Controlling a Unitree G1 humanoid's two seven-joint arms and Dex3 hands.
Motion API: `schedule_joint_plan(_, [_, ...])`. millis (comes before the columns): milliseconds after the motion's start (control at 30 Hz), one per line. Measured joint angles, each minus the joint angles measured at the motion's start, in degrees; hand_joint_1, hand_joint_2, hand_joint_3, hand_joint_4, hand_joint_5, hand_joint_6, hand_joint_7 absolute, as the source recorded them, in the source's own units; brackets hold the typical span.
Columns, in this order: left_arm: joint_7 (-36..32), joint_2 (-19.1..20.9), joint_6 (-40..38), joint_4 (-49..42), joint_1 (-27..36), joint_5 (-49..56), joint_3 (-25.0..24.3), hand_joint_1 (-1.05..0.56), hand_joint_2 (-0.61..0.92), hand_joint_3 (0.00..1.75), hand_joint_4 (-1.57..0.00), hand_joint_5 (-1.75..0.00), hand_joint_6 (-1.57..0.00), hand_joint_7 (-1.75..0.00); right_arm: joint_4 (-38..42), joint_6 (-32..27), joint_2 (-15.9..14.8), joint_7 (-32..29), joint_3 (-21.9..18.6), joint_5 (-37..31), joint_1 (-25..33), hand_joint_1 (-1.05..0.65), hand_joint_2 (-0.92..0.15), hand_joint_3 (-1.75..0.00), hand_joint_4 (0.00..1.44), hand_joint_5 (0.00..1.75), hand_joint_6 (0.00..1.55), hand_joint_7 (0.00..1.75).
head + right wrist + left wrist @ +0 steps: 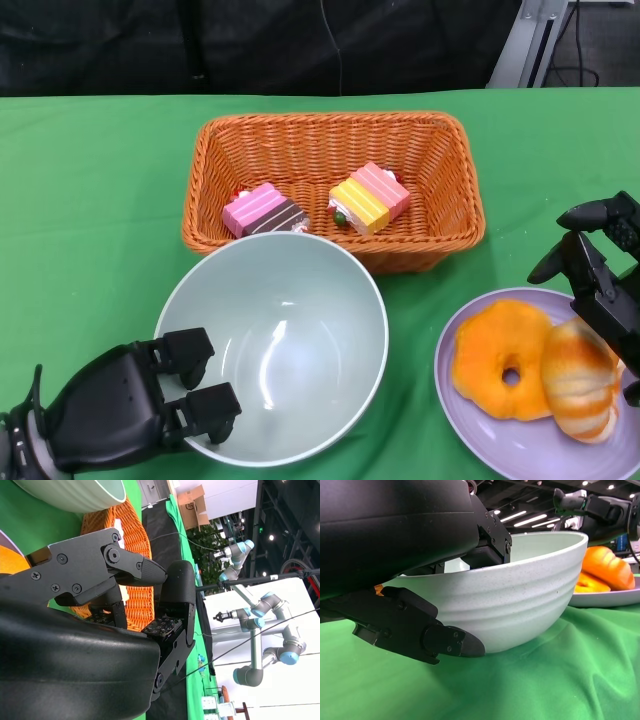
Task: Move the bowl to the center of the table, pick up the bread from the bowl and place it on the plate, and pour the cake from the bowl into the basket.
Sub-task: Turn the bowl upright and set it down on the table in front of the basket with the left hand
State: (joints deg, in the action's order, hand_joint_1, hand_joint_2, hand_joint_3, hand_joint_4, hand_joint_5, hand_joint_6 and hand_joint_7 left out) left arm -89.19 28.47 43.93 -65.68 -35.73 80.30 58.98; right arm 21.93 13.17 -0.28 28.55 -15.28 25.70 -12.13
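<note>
The pale green bowl [290, 340] stands empty on the green cloth, just in front of the basket [330, 122]. My left hand [130, 405] grips its near-left rim, fingers hooked inside and thumb under the outer wall [520, 600]. Two cake slices, a pink-and-brown one [264, 210] and a pink-and-yellow one [370, 197], lie in the wicker basket. A striped bread roll [580, 380] lies on the purple plate [470, 410] beside an orange doughnut [505, 360]. My right hand [600, 275] hovers over the plate's far right side, fingers apart, holding nothing.
The basket's front wall nearly touches the bowl's far rim. The plate sits close to the bowl's right side. Green cloth lies bare to the left of the basket. Black curtain runs behind the table's back edge.
</note>
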Motion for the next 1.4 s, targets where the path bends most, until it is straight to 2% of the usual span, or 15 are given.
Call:
schedule_joint_plan(133, [0.1,-1.3,-0.3,-1.6,0.0,-1.2,0.2,-0.14,0.92,0.26,-0.58,-1.75,-0.43,-1.75,-0.1,0.0,0.0,0.0,0.0,0.0,0.1,-0.09,-0.77,-0.78,0.73,1.74,0.61,1.45])
schedule_joint_plan(367, [0.1,-2.5,-0.5,-2.9,-0.4,-1.8,1.3,-0.15,0.92,0.26,-0.57,-1.75,-0.42,-1.75,-0.4,-0.4,0.0,-0.1,0.0,0.4,0.2,-0.09,-0.79,-0.75,0.73,1.75,0.62,1.45])
schedule_joint_plan(400, [0.1,-2.5,-0.5,-2.9,-0.6,-1.8,1.5,-0.18,0.92,0.22,-0.54,-1.75,-0.47,-1.61,-0.4,-0.5,0.0,-0.2,0.0,0.5,0.2,-0.08,-0.79,-0.76,0.73,1.75,0.62,1.44])
schedule_joint_plan(433, [0.1,-2.5,-0.6,-2.8,-0.7,-1.8,1.7,-0.24,0.92,0.15,-0.54,-1.66,-0.62,-1.25,-0.4,-0.6,0.0,-0.3,0.0,0.5,0.2,-0.08,-0.78,-0.78,0.74,1.75,0.63,1.44])
schedule_joint_plan(500, [0.0,-2.4,-1.2,-2.5,-0.9,-1.8,2.0,-0.36,0.92,0.15,-0.52,-1.41,-0.7,-0.82,-0.4,-0.7,0.0,-0.5,0.1,0.5,0.2,-0.07,-0.77,-0.8,0.74,1.75,0.63,1.44])
schedule_joint_plan(633, [0.0,-1.5,-1.4,0.0,-0.9,-1.8,2.0,-0.46,0.92,0.25,-0.5,-1.08,-0.74,-0.38,-0.4,-0.7,0.0,-0.7,0.1,0.5,0.2,-0.08,-0.76,-0.81,0.73,1.75,0.62,1.45])
schedule_joint_plan(700, [0.0,-1.0,-1.1,1.3,-0.9,-1.8,1.9,-0.5,0.92,0.27,-0.52,-0.81,-0.74,-0.18,-0.4,-0.7,0.0,-0.7,0.1,0.5,0.2,-0.08,-0.76,-0.82,0.73,1.75,0.62,1.45])
schedule_joint_plan(733, [0.0,-0.7,-0.8,1.8,-0.9,-1.8,1.7,-0.53,0.92,0.29,-0.55,-0.6,-0.73,-0.09,-0.4,-0.7,0.0,-0.7,0.1,0.5,0.2,-0.07,-0.76,-0.82,0.74,1.75,0.62,1.45])
schedule_joint_plan(767, [0.0,-0.4,-0.4,2.1,-0.9,-1.9,1.6,-0.54,0.92,0.29,-0.58,-0.49,-0.73,-0.05,-0.4,-0.7,0.0,-0.7,0.2,0.5,0.2,-0.07,-0.76,-0.82,0.74,1.75,0.62,1.45])
schedule_joint_plan(800, [0.0,0.0,0.1,2.4,-0.9,-1.9,1.4,-0.59,0.92,0.29,-0.57,-0.3,-0.67,-0.02,-0.4,-0.7,0.0,-0.7,0.2,0.5,0.2,-0.07,-0.76,-0.83,0.74,1.75,0.62,1.45])
schedule_joint_plan(900, [0.0,1.0,1.4,3.4,-0.9,-2.0,0.7,-0.7,0.92,0.32,-0.52,-0.09,-0.53,0.0,-0.4,-0.4,0.0,-0.7,0.2,0.4,0.2,-0.08,-0.76,-0.82,0.74,1.75,0.62,1.46])
schedule_joint_plan(1200, [0.0,2.4,2.0,5.4,-0.8,-2.1,-1.1,-0.83,0.92,0.43,-0.39,0.0,-0.35,0.0,-0.3,-0.4,0.0,-0.7,0.3,0.4,0.2,-0.08,-0.77,-0.81,0.74,1.75,0.62,1.47])
schedule_joint_plan(1400, [0.0,2.7,5.1,5.6,-0.4,-3.8,-2.6,-1.03,0.92,0.45,-0.19,0.0,-0.2,0.0,-0.2,-0.4,0.0,-0.7,0.3,0.4,0.1,-0.09,-0.76,-0.81,0.74,1.75,0.61,1.48])
